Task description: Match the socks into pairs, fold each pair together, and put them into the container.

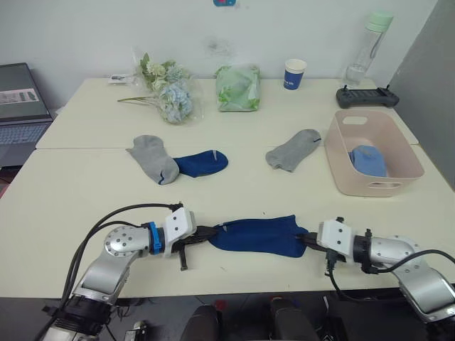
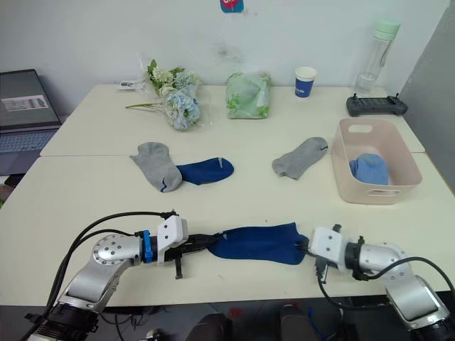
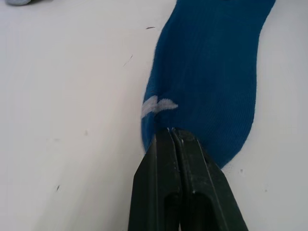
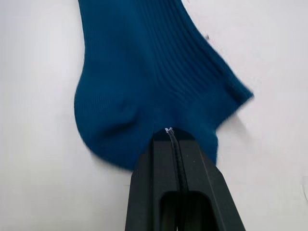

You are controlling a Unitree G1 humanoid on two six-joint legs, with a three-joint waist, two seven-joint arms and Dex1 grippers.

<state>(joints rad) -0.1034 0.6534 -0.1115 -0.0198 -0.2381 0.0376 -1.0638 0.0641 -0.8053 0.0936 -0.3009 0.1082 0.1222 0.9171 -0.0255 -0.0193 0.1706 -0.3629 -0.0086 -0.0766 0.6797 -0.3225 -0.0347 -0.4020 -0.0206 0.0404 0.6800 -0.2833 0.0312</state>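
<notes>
Table (image 1: 85,213), both grippers pinching navy sock (image 1: 256,234)

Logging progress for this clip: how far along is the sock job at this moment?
Done: a light blue bundle lies in the pink container. In hand: the left gripper and right gripper are each shut on an end of a navy sock stretched flat on the table. Left: the second navy sock, partly under a grey sock, and the other grey sock.
</notes>
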